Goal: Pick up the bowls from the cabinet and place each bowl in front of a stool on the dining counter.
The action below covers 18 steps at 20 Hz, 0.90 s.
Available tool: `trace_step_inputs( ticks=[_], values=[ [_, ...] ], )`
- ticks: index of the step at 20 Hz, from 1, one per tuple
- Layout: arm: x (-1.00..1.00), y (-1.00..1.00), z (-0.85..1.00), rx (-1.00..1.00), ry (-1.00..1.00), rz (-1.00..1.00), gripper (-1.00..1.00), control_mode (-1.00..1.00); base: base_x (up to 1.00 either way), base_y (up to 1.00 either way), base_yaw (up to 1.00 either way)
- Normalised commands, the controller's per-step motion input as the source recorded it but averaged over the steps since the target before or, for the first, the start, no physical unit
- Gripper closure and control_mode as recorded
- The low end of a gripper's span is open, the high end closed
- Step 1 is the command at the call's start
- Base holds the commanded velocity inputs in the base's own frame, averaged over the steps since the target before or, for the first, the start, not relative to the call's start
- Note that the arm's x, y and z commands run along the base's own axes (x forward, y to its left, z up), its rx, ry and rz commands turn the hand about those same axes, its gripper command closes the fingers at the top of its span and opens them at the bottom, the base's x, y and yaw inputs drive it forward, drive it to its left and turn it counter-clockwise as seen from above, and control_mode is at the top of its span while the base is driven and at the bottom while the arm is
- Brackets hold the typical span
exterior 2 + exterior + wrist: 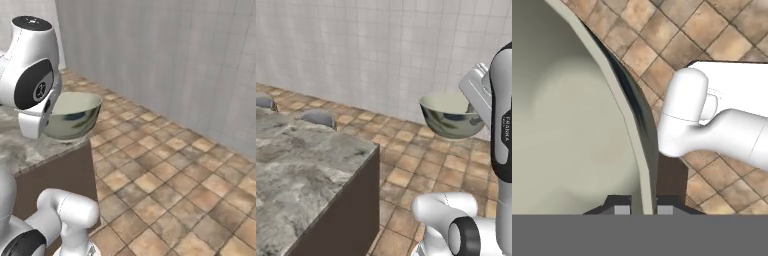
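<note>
An olive-grey bowl (450,119) with a cream inside hangs in the air, upright, off the end of the dining counter (301,165). My gripper (470,102) is shut on its rim at the side nearest the arm. In the hand view the two fingertips (623,209) pinch the thin rim, with the bowl's cream inside (567,125) to the left of it. From the right base camera the bowl (72,116) sits just beside the arm's white joint, over the corner of the counter (30,150). The cabinet is out of view.
Two grey stool seats (318,117) (263,101) stand along the counter's far side. A brown tiled floor (165,175) stretches to the right and a pale tiled wall (371,50) closes the back. The counter's dark side panel (351,210) stands close to my base.
</note>
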Motion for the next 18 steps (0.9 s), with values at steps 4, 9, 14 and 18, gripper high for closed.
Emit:
trace_step_inputs(
  ticks=[4,9,14,18],
  values=[
    [0.00,0.00,0.00,0.00,0.00,0.00,1.00,1.00,0.91,-0.52,0.67],
    [0.00,0.00,0.00,0.00,0.00,0.00,1.00,1.00,0.75,-0.30,0.79],
    [0.00,0.00,0.00,0.00,0.00,0.00,1.00,1.00,0.60,-0.32,0.81],
    [0.00,0.00,0.00,0.00,0.00,0.00,1.00,1.00,0.48,-0.35,0.78]
  ],
)
